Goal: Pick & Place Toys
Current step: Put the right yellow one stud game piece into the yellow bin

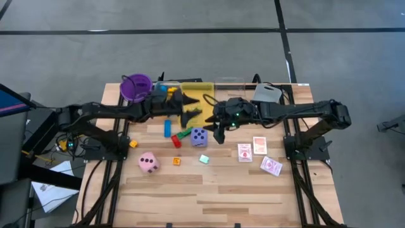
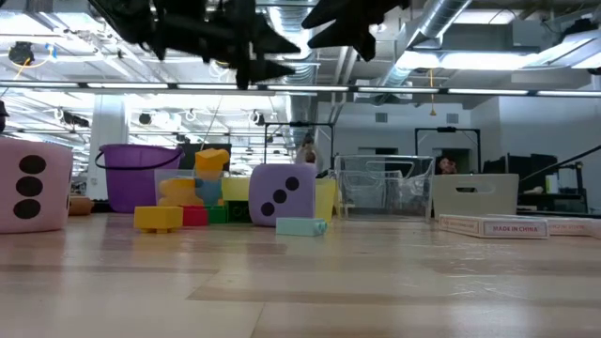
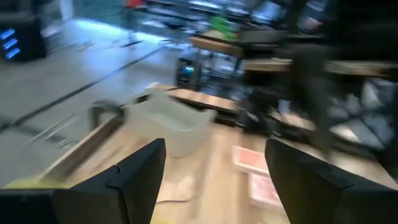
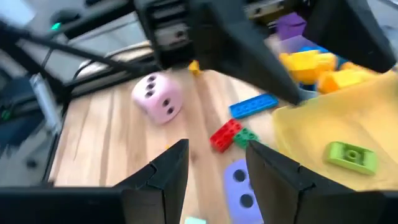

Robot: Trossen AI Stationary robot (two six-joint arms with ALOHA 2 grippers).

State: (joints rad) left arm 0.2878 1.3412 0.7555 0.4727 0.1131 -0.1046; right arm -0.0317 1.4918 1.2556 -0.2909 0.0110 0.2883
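Landmark: yellow tray [image 1: 204,100], at the far edge of the bench [image 1: 215,196].

L gripper [image 1: 192,106] is over the tray's near-left part, above the bench top, jaws spread wide and holding nothing; the L wrist view shows daylight between both fingers [image 3: 134,177]. R gripper [image 1: 218,134] sits just nearer than the tray's near edge, jaws parted w/ a gap, nothing between them.

Toys vs. the tray:
- Green block [image 4: 352,155] lies inside the tray.
- Yellow blocks [image 4: 311,65] plus blue and orange ones are piled in the clear tray [image 1: 166,88] just left of it.
- Blue block [image 1: 168,128], red block [image 1: 176,140] and a 2nd green block [image 1: 184,133] lie on the bench near the tray's near-left corner; red and green are touching.
- Purple die [image 1: 199,136] is just nearer than the tray, beside the R gripper.
- Pink die [image 1: 149,163] is well apart, nearer and to the left.
- Small orange block [image 1: 176,161] and a pale teal block [image 1: 204,159] lie nearer than the purple die.
- Orange-yellow piece [image 1: 133,144] is far left of the tray.
- 3 red-patterned cards [image 1: 259,145] lie nearer and to the right.

Purple cup [image 1: 136,87] is left of the clear tray; grey tray [image 1: 268,92] stands right of the yellow one, w/ another clear tray [image 1: 229,84] between.
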